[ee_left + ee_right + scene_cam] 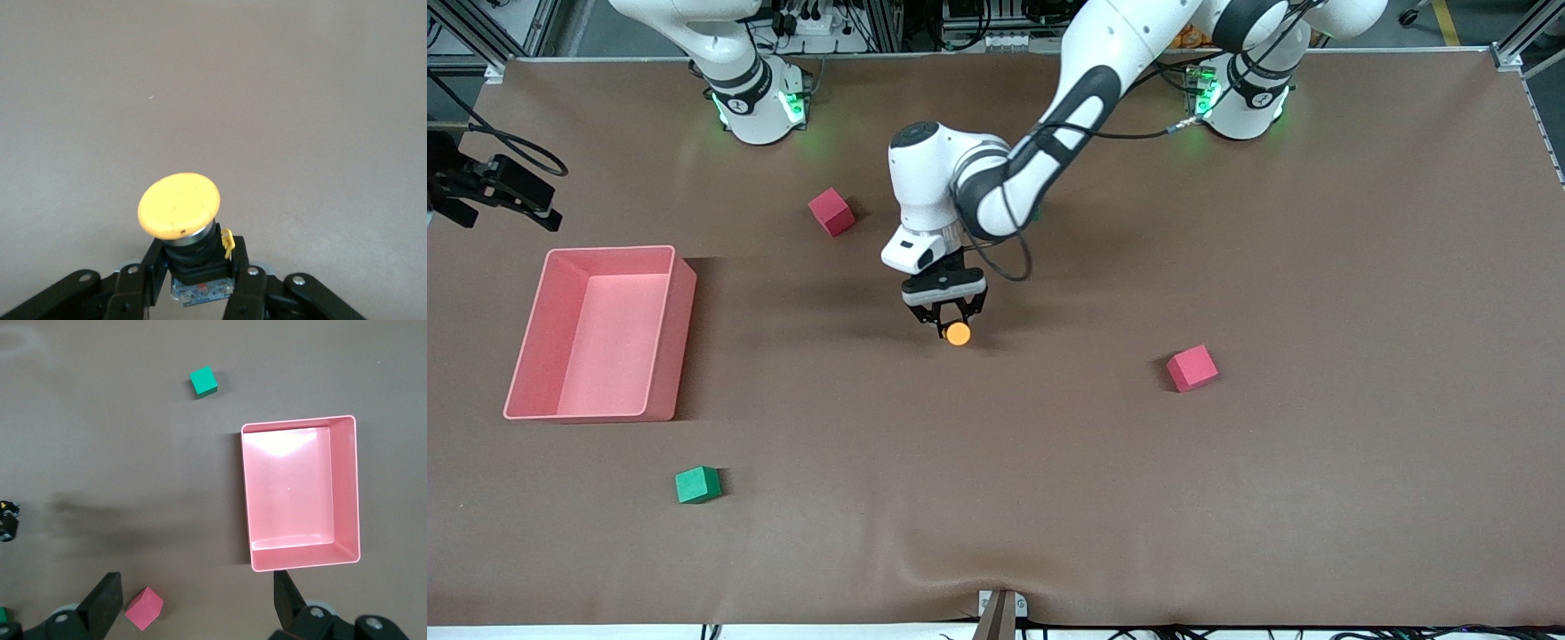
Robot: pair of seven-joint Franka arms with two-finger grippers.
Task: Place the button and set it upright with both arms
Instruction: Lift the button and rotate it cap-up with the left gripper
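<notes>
Reaching mid-table, left gripper [952, 322] fingers pinch the button [958, 333].

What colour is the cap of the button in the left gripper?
Orange-yellow. The button, held in the left gripper, shows best in the left wrist view.

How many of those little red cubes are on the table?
2. One red cube lies near the robots' bases, beside the left arm's wrist; the other red cube lies nearer the front camera, toward the left arm's end. None seems hidden.
</notes>
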